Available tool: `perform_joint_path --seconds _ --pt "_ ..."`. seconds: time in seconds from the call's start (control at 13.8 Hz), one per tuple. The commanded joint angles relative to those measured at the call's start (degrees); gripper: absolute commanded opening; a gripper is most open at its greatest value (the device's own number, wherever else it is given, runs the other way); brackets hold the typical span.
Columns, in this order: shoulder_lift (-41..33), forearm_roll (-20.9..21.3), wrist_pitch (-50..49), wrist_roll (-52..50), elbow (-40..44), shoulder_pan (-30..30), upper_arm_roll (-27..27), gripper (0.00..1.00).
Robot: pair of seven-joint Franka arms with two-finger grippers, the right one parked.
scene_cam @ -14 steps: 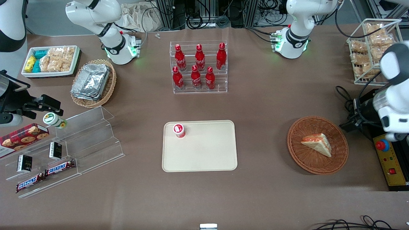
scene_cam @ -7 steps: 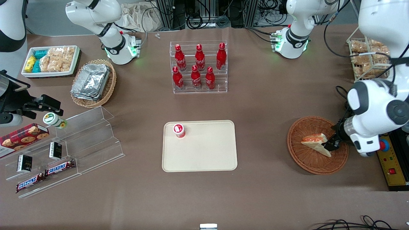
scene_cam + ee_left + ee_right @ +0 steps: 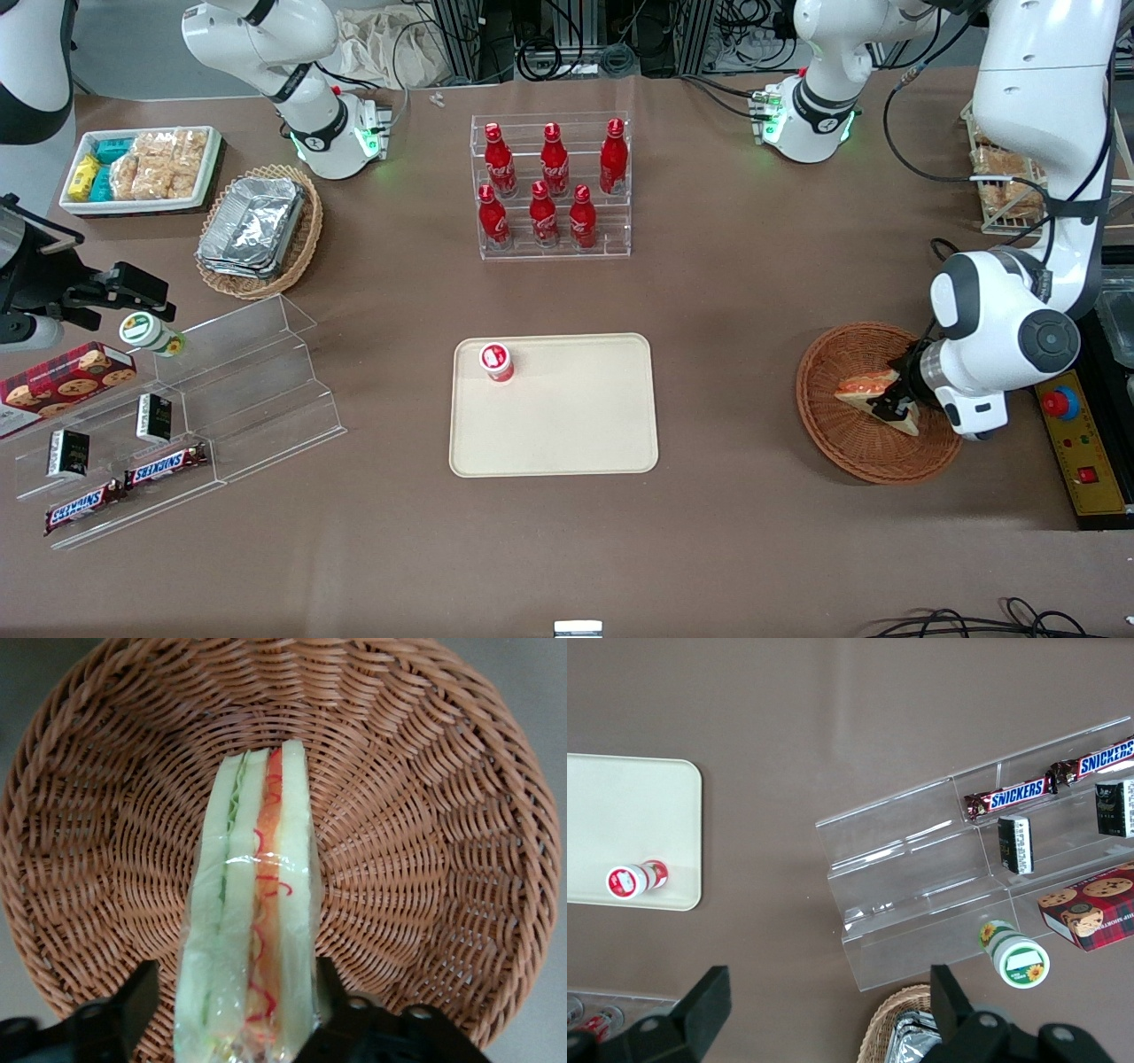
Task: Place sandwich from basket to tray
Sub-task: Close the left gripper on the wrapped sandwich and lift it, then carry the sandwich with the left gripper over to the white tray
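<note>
Sandwich (image 3: 864, 387) lies in the round reddish-brown basket (image 3: 842, 447) at the right of the front frame, toward the working arm's end of the worktop (image 3: 762, 283), with the left gripper (image 3: 890, 409) down inside the basket at the wedge's end. In the wrist picture the sandwich (image 3: 252, 930) stands on edge, wrapped in clear film, its pale bread and orange-red filling running straight between the two dark fingers (image 3: 133, 1010), one on each bread face; they sit spread around it, close to the film, and whether they already press it cannot be told. The step in hand looks like the grasp itself. To do it well, the fingers should close on the flat bread faces, not the filling edge, with just enough force to hold soft bread without crushing it or slipping on the film. The lift should go straight up until the wedge is clear of the basket (image 3: 425, 815) rim, so the wicker is not dragged along. The cream tray (image 3: 567, 443) sits at the centre of the front frame, well apart from the basket, with a small red-and-white cup (image 3: 497, 361) in its upper left corner; the bare middle is the safer spot.
</note>
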Motion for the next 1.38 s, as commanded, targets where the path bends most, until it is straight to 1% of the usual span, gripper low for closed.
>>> perform_joint_path --seconds 0.0,0.14,0.29,0.43,0.51,0.58,0.65,0.8,0.87,0.94,1.01,1.09,1.3 --pt "-0.5 0.8 2.3 -1.5 -1.1 -0.4 0.1 0.0" --pt "-3.2 0.9 -0.3 -0.4 0.1 -0.4 0.1 0.0" --pt "-6.5 1.0 -11.1 3.6 4.5 -0.4 -1.2 0.0" --pt "-7.7 0.7 -24.5 8.3 12.1 -0.4 -4.2 0.0" --pt "-7.8 0.6 -28.7 12.3 15.0 -0.4 -6.2 0.0" --pt "-7.6 0.0 -30.2 16.2 17.6 -0.3 -8.5 0.0" --pt "-7.7 -0.1 -30.5 18.1 18.7 -0.4 -10.5 0.0" --pt "-7.7 0.3 -29.7 18.9 19.1 -0.3 -16.9 0.0" --pt "-7.1 0.6 -28.0 19.1 19.2 -0.4 -20.0 0.0" --pt "-6.5 0.7 -24.3 18.6 19.0 -0.8 -23.3 0.0" --pt "-5.9 1.1 -21.4 18.2 18.8 -2.3 -24.8 0.0" --pt "-5.5 1.3 -19.6 18.2 18.5 -5.1 -24.8 0.0" --pt "-1.4 10.2 -18.1 17.0 19.1 -11.6 -24.9 0.0"
